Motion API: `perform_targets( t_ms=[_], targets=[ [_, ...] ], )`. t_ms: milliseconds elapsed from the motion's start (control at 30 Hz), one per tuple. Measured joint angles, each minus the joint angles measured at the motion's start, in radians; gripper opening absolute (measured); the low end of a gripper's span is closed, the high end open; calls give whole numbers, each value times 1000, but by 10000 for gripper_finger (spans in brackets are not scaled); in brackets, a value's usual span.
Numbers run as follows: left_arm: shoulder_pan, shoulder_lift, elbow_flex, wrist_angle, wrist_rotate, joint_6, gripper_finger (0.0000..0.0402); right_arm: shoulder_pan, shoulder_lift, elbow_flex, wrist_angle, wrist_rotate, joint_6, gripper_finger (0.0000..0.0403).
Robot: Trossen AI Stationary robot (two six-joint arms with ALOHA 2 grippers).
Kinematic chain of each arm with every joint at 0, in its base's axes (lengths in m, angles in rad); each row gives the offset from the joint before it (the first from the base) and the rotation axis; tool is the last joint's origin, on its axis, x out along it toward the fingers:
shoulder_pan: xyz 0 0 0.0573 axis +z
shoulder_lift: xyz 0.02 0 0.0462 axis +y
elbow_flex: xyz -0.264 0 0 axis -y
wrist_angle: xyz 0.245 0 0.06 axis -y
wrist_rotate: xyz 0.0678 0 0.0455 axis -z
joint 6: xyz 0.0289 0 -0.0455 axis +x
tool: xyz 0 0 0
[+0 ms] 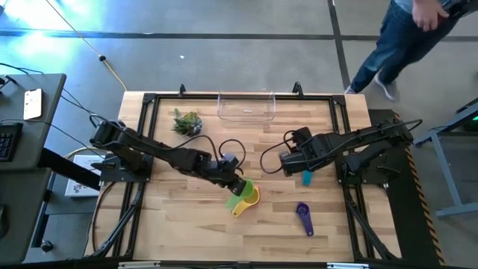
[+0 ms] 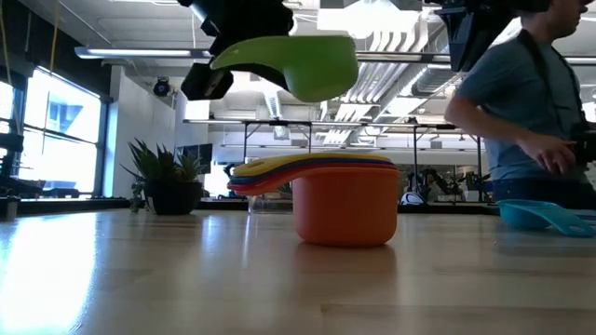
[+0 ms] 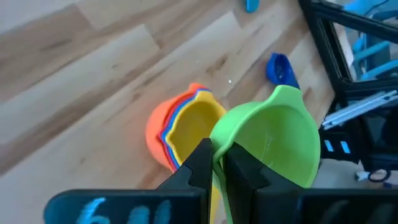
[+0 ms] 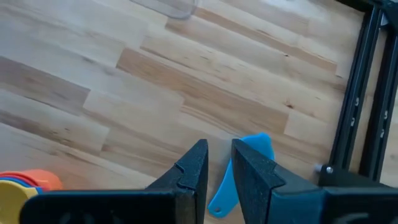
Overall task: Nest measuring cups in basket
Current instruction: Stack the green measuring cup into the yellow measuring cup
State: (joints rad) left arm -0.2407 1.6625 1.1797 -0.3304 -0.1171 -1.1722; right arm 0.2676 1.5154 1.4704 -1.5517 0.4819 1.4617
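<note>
Your left gripper (image 3: 216, 163) is clenched on the handle of the green cup (image 3: 273, 143), a glossy lime scoop with a pointed lip, held in the air. Just below it on the table (image 1: 187, 224) sits the nested stack (image 2: 340, 200): an orange cup outermost, with blue, red and yellow rims showing inside it. Your right gripper (image 4: 217, 171) hovers with its fingers narrowly apart, grasping nothing; the teal cup (image 4: 245, 168) lies directly beneath it. The purple cup (image 1: 303, 217) lies near it. The clear basket (image 1: 246, 107) stands well beyond both grippers at the table's far edge.
</note>
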Motion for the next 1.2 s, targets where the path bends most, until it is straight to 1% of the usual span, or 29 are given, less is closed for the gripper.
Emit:
perform_targets(
  t_ms=[100,300,500,767,1200],
  targets=[
    [-16,16,2,49,-26,-13,15,0,0,0,2,0,-5,61],
    [-37,63,-1,42,-51,-51,15,0,0,0,11,1,-31,61],
    [-38,117,0,98,-50,-71,15,0,0,0,23,4,-34,61],
    [-38,158,0,120,-45,-82,15,0,0,0,29,8,-37,61],
    [-21,175,0,120,-4,-91,36,0,0,0,31,11,-43,61]
  ],
)
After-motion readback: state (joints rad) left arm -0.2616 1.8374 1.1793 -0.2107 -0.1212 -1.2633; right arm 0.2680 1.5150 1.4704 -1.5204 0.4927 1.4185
